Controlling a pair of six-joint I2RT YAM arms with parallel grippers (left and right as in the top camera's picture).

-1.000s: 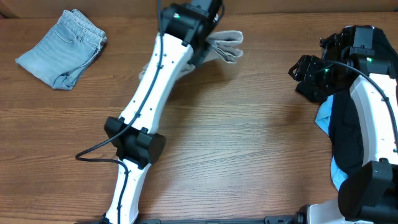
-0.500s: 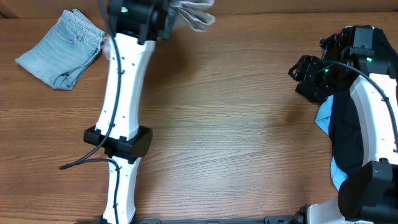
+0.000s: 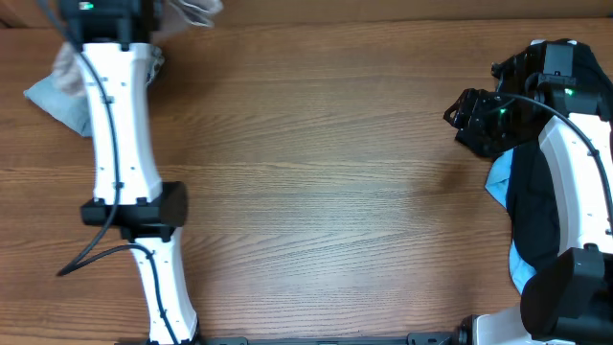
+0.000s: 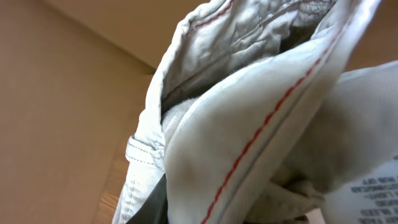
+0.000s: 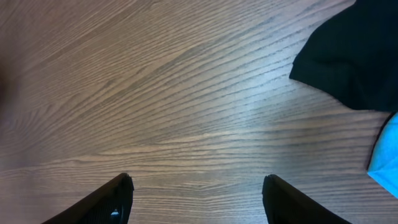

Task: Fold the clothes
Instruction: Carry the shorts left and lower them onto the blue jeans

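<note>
While the left end effector [image 3: 161,15] pinches soft, limp shorts [image 4: 217,37], their stitched seam [image 4: 261,132] looks firmest to grip; right end effector [image 5: 198,200] spread, empty.

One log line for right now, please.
left arm holds khaki shorts aloft, far left | right fingers open, empty, above table | black garment, light-blue garment beside right arm | denim garment under left arm

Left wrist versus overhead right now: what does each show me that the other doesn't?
Only the left wrist: red stitching along the seams, a belt loop and a printed label.
Only the overhead: the denim garment partly under the left arm, and the black garment and light-blue garment beside the right arm.
Both: the beige shorts, which fill the wrist view but show only as a bunched corner at the overhead's top edge.
</note>
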